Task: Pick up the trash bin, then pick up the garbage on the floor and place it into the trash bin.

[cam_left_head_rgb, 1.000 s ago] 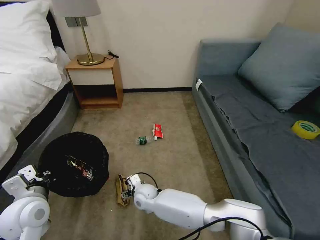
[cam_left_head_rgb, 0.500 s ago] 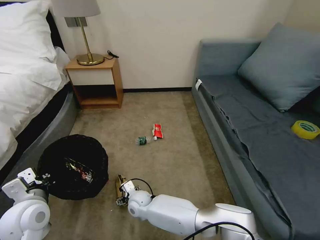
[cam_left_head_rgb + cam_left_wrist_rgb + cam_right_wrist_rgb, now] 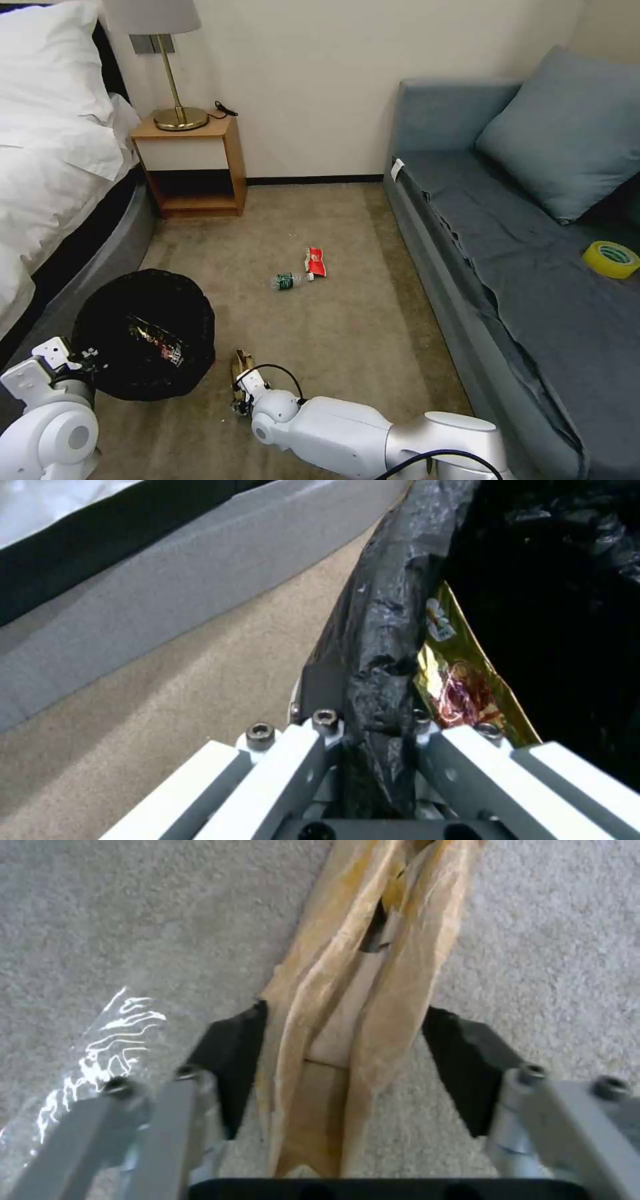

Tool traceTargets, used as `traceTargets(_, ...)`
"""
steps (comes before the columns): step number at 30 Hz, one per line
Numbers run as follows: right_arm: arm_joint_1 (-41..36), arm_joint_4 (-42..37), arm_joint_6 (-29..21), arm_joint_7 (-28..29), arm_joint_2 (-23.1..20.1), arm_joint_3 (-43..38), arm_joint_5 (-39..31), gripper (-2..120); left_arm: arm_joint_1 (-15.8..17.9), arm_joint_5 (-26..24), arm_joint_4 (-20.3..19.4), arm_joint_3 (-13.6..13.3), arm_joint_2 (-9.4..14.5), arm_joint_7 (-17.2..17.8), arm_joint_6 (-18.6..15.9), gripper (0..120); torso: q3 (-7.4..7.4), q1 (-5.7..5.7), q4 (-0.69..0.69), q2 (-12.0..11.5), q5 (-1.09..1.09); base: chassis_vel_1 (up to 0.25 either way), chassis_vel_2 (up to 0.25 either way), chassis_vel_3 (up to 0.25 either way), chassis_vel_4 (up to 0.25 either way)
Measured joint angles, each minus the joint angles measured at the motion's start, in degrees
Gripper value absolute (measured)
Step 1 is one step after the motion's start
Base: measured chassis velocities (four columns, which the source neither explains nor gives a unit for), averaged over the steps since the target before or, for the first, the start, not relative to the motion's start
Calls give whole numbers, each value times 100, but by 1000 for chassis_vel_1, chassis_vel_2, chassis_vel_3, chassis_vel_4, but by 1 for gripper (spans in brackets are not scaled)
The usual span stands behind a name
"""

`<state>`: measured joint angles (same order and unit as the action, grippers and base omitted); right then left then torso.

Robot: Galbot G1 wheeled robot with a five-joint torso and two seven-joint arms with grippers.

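The trash bin point(image 3: 143, 313), lined with a black bag, is held up off the carpet beside the bed, and my left gripper point(image 3: 75, 355) is shut on its rim point(image 3: 380, 645). A yellow-brown snack wrapper point(image 3: 460, 690) lies inside it point(image 3: 157, 340). My right gripper point(image 3: 239, 395) is low on the floor and open, with its black pads point(image 3: 230, 1060) on either side of the tan crumpled wrapper point(image 3: 360, 990), whose far end shows in the head view point(image 3: 241, 361). Farther out lie the small clear bottle point(image 3: 287, 281) and the red-white packet point(image 3: 315, 261).
The bed point(image 3: 60, 153) runs along the left and a grey sofa point(image 3: 507, 253) along the right, with a yellow tape roll point(image 3: 611, 259) on it. A wooden nightstand point(image 3: 190, 167) with a lamp stands at the back wall. A scrap of clear film point(image 3: 100, 1055) lies beside the wrapper.
My right arm has drawn back towards me and sunk lower over the tan wrapper. The left gripper and the bin have hardly moved.
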<state>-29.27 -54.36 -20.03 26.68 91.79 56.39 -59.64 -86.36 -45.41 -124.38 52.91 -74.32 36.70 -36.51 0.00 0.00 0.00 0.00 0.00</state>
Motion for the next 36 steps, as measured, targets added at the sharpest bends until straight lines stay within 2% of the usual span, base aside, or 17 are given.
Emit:
traceTargets(2, 1, -17, 26, -2, -31, 0, 2, 47, 16, 0, 15, 2, 9, 0, 5, 2, 0, 0, 0, 0, 0, 0, 0, 0, 0)
traceTargets(3, 1, -17, 26, -2, -31, 0, 2, 47, 16, 0, 15, 2, 9, 0, 5, 2, 0, 0, 0, 0, 0, 0, 0, 0, 0)
traceTargets(7, -10, -56, 48, -18, -101, 14, 9, 30, 35, -10, 14, 2, 21, 0, 5, 2, 0, 0, 0, 0, 0, 0, 0, 0, 0)
traceTargets(8, -10, -56, 48, -18, -101, 14, 9, 30, 35, -10, 14, 2, 21, 0, 5, 2, 0, 0, 0, 0, 0, 0, 0, 0, 0)
traceTargets(12, -19, -131, 85, -34, -165, 47, 11, 11, 45, -12, 38, 3, 19, 0, 5, 2, 0, 0, 0, 0, 0, 0, 0, 0, 0)
traceTargets(13, -19, -131, 85, -34, -165, 47, 11, 11, 45, -12, 38, 3, 19, 0, 5, 2, 0, 0, 0, 0, 0, 0, 0, 0, 0)
traceTargets(15, -17, -221, 151, -39, -230, 65, 11, 1, 46, -13, 51, 1, 14, 0, 11, 2, 0, 0, 0, 0, 0, 0, 0, 0, 0)
traceTargets(25, 57, -1096, 225, 120, -783, 85, -107, 0, 46, -8, 67, -12, 56, 3, 28, 2, 0, 0, 0, 0, 0, 0, 0, 0, 0)
traceTargets(36, 495, -2451, -284, 591, -1671, -1332, -23, 0, 82, -34, 80, -95, 134, 1, 28, 2, 0, 0, -1, 0, 1, 0, 0, 0, 0)
